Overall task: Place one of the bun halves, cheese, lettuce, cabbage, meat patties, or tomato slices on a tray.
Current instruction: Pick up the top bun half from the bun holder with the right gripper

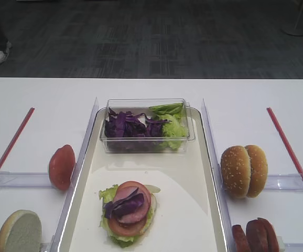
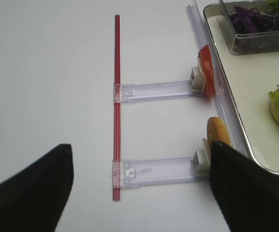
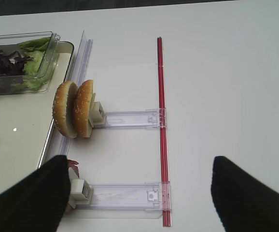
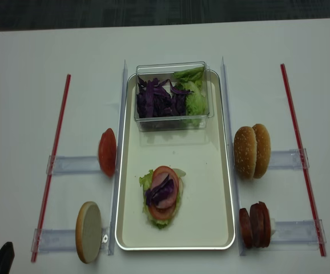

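We look down on a white table [image 4: 28, 63] with the tray [image 4: 210, 188] lying lengthwise in the middle. At its far end sits a clear plastic box [image 4: 173, 96] holding the cabbage [image 4: 156, 100] on the left and the lettuce [image 4: 194, 100] on the right. Nearer on the tray lies a stack [image 4: 163, 197]: a bun half at the bottom, a green leaf on it, red tomato rounds above it, and purple shreds on top.

To the right of the tray, the bun halves [image 4: 252, 151] stand on edge, touching each other, against a clear holder [image 4: 285, 158]. Nearer, the meat patties [image 4: 254, 224] stand on edge in a row of three against a second holder. To the left of the tray, one of the tomato slices [image 4: 107, 152] stands on edge just beside the rim, and a pale bun half [image 4: 88, 231] stands nearer, its flat cut face showing. A red strip [image 4: 52, 165] lies along the table on each side.

In the right wrist view we see the right gripper [image 3: 139, 193] with its two dark fingers [image 3: 28, 200] spread wide and nothing between them, above the table near the patties' holder. The left gripper [image 2: 139, 193] likewise has its jaws well apart and empty, near the pale bun.
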Motion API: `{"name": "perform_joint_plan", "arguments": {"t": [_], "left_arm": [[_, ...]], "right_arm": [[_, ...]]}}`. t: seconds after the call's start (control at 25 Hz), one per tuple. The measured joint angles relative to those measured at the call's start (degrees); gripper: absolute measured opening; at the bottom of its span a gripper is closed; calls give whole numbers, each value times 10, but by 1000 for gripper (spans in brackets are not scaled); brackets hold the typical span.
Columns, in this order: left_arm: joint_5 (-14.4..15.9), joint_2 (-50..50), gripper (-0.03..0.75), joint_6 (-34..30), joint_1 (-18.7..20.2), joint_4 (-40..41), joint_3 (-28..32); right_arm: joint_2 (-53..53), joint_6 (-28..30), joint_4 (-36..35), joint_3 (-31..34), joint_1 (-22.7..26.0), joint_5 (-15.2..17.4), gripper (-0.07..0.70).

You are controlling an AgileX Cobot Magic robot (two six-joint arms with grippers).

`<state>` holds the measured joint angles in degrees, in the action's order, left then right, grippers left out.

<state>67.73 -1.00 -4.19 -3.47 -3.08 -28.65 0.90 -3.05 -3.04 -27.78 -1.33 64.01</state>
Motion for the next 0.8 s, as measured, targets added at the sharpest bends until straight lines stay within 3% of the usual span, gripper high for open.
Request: {"name": "perform_joint_plan", "arguments": {"t": [0.8], "left_arm": [[0, 0, 549, 0, 0, 0, 0]], "right_arm": [[0, 0, 0, 0, 0, -1, 613]]}}
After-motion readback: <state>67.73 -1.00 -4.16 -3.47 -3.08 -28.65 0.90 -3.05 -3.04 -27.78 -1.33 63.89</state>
